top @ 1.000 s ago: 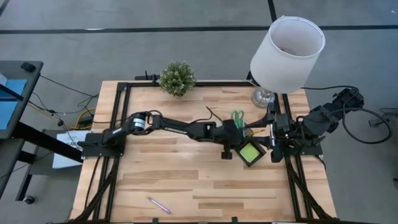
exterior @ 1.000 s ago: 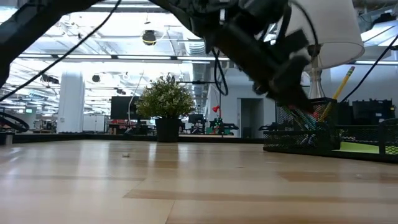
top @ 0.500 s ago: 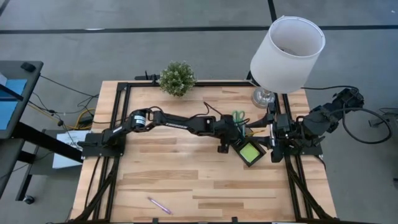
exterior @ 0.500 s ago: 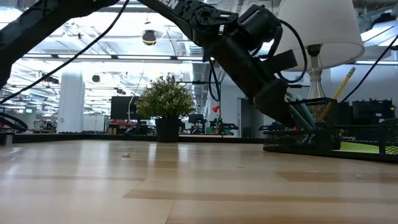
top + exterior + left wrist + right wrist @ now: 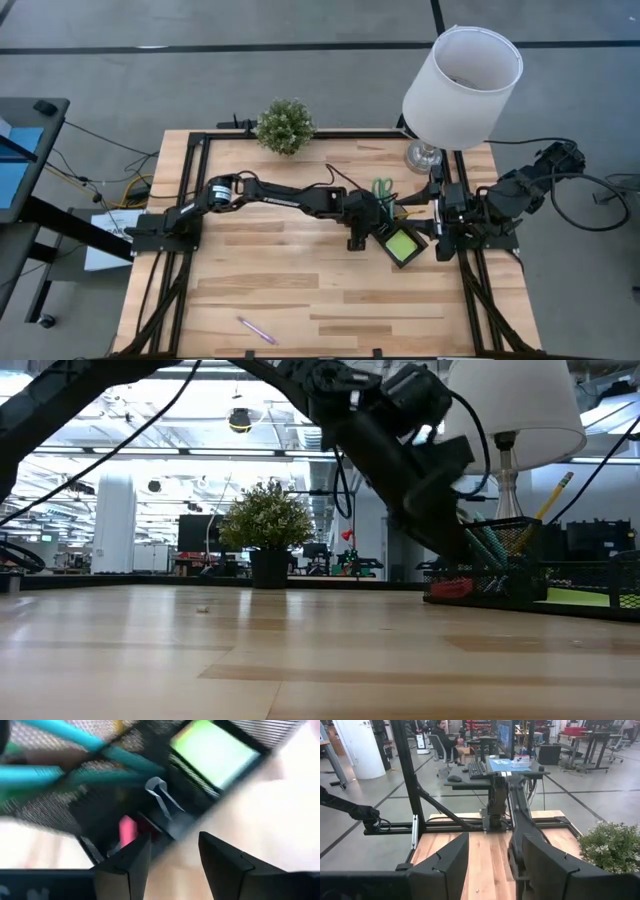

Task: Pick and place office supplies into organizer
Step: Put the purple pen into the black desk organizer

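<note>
The black mesh organizer (image 5: 392, 228) stands at the table's right side. It holds the lime-green sticky-note pad (image 5: 403, 243), the green-handled scissors (image 5: 383, 187), teal pens (image 5: 75, 770), a yellow pencil (image 5: 555, 488), a clip (image 5: 160, 792) and the pink eraser (image 5: 127, 829), which lies in a low compartment. My left gripper (image 5: 356, 238) is open just off the organizer's left end, above the table (image 5: 172, 857). A purple pen (image 5: 255, 329) lies flat near the table's near edge. My right gripper (image 5: 490, 865) waits open at the table's right edge.
A white-shaded lamp (image 5: 462, 72) stands at the far right corner, just behind the organizer. A small potted plant (image 5: 285, 125) sits at the far edge. Bare wood (image 5: 280, 270) stretches between the organizer and the purple pen. People sit at desks in the room beyond.
My left gripper dropped down to the organizer's left end and then drew slightly up and toward the table's left. A pink-red eraser now lies low inside the organizer's mesh in the low view, where none showed a second ago.
</note>
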You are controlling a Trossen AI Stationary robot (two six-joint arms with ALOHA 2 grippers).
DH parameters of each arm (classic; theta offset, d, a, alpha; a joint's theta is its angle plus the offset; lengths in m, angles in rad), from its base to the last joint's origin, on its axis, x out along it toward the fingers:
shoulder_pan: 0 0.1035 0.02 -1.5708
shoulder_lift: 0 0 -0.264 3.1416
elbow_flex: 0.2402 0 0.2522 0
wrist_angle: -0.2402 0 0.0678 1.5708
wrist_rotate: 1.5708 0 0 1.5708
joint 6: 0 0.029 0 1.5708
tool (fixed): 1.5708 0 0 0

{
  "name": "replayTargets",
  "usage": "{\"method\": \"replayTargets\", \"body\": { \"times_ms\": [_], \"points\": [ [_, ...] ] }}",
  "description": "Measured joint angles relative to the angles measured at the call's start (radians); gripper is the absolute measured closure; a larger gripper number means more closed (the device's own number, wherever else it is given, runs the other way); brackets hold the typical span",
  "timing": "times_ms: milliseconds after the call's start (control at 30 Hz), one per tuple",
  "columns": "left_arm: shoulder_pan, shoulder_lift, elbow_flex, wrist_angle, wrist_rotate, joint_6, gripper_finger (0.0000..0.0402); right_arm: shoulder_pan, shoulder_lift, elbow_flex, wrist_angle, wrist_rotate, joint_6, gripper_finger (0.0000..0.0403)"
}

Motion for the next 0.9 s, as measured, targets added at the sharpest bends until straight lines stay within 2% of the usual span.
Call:
{"method": "replayTargets", "body": {
  "times_ms": [100, 433, 700, 900],
  "points": [
    [-0.007, -0.045, 0.0, -0.07, 0.039, -0.046, 0.0242, 0.0, 0.0, 0.0, 0.0, 0.0, 0.0, 0.0228],
    [-0.053, -0.3, 0.0, -0.302, 0.001, -0.026, 0.0242, 0.0, 0.0, 0.0, 0.0, 0.0, 0.0, 0.0228],
    [-0.107, -0.493, -0.001, -0.618, -0.158, -0.026, 0.0242, 0.0, 0.0, 0.0, 0.0, 0.0, 0.0, 0.0228],
    [-0.178, -0.657, -0.001, -0.656, -0.252, -0.074, 0.0242, 0.0, 0.0, 0.0, 0.0, 0.0, 0.0, 0.0228]
  ]
}}
